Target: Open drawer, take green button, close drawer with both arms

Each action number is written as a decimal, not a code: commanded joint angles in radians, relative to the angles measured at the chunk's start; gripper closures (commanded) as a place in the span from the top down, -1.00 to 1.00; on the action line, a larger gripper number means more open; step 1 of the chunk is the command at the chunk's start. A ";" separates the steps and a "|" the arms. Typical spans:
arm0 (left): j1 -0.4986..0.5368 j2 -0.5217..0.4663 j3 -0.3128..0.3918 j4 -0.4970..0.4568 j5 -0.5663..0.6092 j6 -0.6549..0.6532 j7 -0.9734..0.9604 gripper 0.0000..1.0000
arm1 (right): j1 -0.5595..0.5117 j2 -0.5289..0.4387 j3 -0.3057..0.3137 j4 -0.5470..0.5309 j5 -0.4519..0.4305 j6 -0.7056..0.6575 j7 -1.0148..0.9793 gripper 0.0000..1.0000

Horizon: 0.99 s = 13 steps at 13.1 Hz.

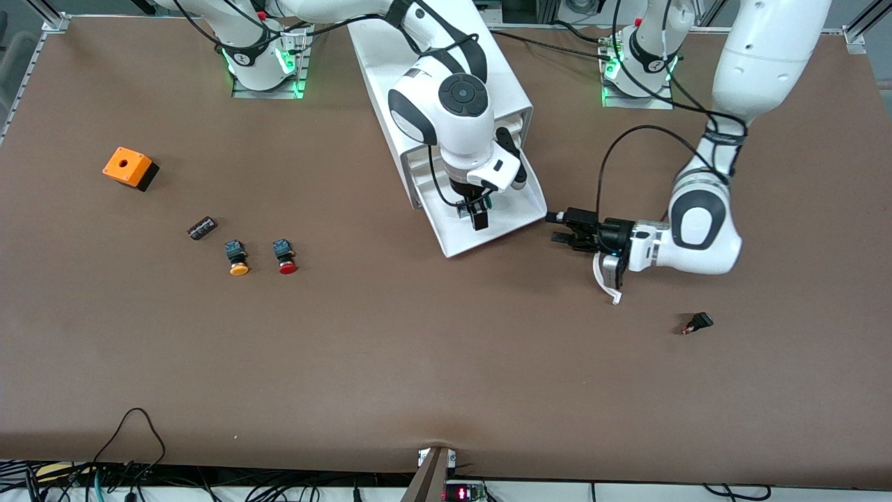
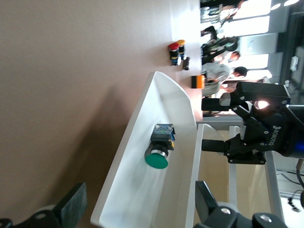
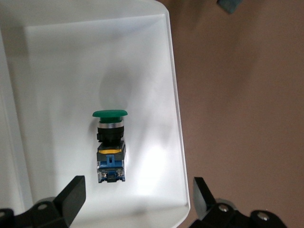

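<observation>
The cabinet [image 1: 446, 84] has its lowest drawer [image 1: 519, 216] pulled out, and the green button [image 3: 110, 145] is lying on its side in it. The right gripper [image 1: 477, 211] hangs over the drawer with fingers spread, nothing held. The left gripper [image 1: 568, 229] is just beside the drawer's corner, looks open, hard to say.

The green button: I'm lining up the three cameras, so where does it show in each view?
Front view: mostly hidden under the right gripper, in the open drawer.
Left wrist view: green button lying in the drawer.
Right wrist view: button mid-tray.
Shared landmark: the drawer's white rim.
</observation>
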 commanded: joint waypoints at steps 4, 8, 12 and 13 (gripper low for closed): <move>0.023 -0.092 0.021 0.184 0.390 -0.086 -0.372 1.00 | -0.001 0.046 -0.004 0.011 -0.012 -0.009 -0.009 1.00; 0.063 -0.093 0.023 0.382 0.595 -0.235 -0.465 1.00 | 0.001 0.055 -0.002 0.011 -0.005 -0.005 -0.009 1.00; 0.064 -0.093 0.023 0.403 0.638 -0.257 -0.494 1.00 | 0.002 0.057 -0.002 0.010 -0.005 -0.004 -0.006 1.00; 0.062 -0.093 0.019 0.418 0.688 -0.257 -0.494 1.00 | 0.002 0.063 -0.002 0.008 -0.005 -0.004 -0.004 1.00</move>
